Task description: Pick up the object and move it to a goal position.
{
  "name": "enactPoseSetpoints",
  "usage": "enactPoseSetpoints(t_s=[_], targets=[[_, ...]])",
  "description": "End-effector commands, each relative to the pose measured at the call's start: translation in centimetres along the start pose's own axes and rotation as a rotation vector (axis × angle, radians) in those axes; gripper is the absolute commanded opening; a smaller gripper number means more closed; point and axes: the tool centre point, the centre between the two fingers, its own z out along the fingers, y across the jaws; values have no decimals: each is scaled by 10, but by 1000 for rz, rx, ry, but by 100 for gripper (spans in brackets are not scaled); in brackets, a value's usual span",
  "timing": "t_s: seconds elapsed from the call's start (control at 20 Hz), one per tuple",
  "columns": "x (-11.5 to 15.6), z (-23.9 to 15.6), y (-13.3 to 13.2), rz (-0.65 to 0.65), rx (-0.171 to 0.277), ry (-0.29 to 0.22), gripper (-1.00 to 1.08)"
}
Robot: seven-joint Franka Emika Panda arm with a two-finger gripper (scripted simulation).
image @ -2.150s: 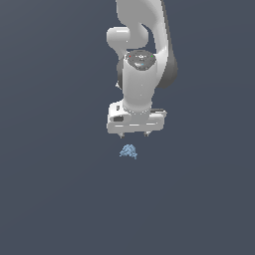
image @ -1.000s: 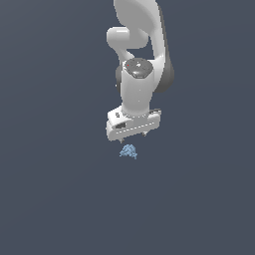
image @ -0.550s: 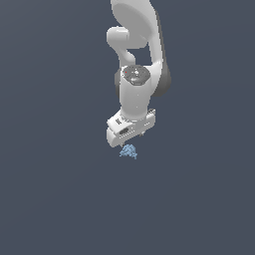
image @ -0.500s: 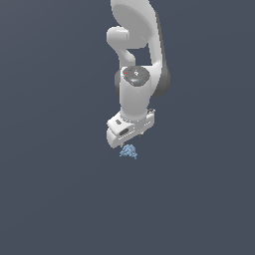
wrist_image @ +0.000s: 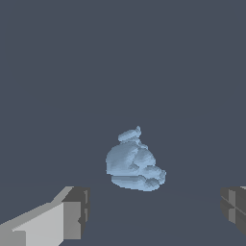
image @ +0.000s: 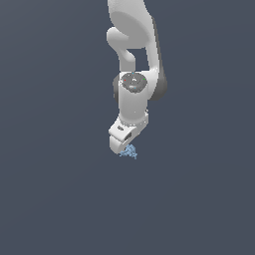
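1. I see the white arm (image: pixel 133 60) hanging straight down from the top of the exterior view, against a plain dark grey-blue surface (image: pixel 55 189)
2. The hand (image: pixel 127 148) sits at the arm's lower end, directly over the object (image: pixel 130 151); its white body covers part of the clump in this view
3. The object is a small light-blue lumpy clump with little knobs, far smaller than the hand. It lies on the dark surface, peeking out just below the hand and toward the exterior view's right
4. Wrist view: the object (wrist_image: pixel 133 163) lies between the two fingers, closer to the light grey one (wrist_image: pixel 72 214) than to the darker one (wrist_image: pixel 234 205); neither touches it
5. Hand is open, fingers spread wide on either side of the clump, nothing gripped
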Motion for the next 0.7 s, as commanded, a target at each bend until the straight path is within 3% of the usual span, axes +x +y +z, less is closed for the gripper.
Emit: enactPoseSetpoints(t_s=[0.0, 0.65], targets=[[-1, 5, 0, -68, 2, 0, 100], [-7, 26, -1, -393, 13, 4, 100]])
